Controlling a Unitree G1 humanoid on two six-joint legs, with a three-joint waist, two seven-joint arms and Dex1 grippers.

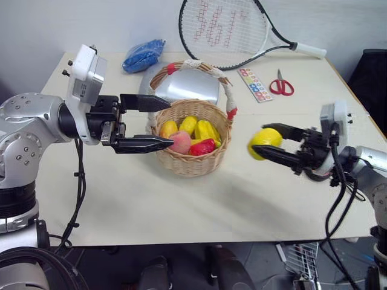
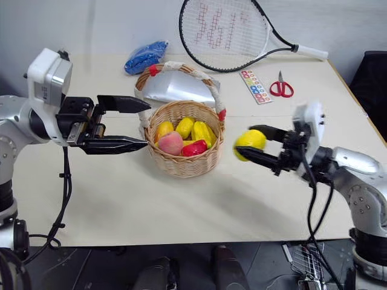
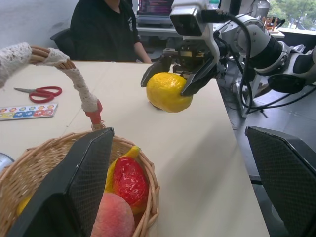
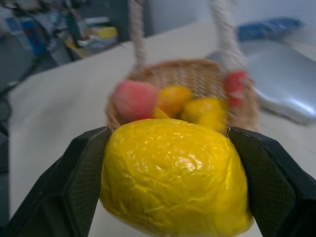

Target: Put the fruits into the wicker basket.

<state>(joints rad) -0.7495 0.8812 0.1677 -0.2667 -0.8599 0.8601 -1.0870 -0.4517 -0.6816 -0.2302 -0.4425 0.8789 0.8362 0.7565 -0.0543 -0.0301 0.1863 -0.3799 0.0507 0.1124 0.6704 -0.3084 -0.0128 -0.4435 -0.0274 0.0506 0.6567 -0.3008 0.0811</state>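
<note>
Lemon (image 1: 265, 141) clamped between the right gripper's (image 1: 270, 143) jaws, raised off the bench (image 1: 181, 199), carrying step under way; next it must travel over the wicker basket (image 1: 192, 162), beside the left gripper's (image 1: 158, 122) wide, empty jaws, then release.

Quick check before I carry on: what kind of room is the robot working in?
Probably an office or lab. A light worktable holds the wicker basket; in the left wrist view a person sits behind it by cluttered desks, near a window.
</note>
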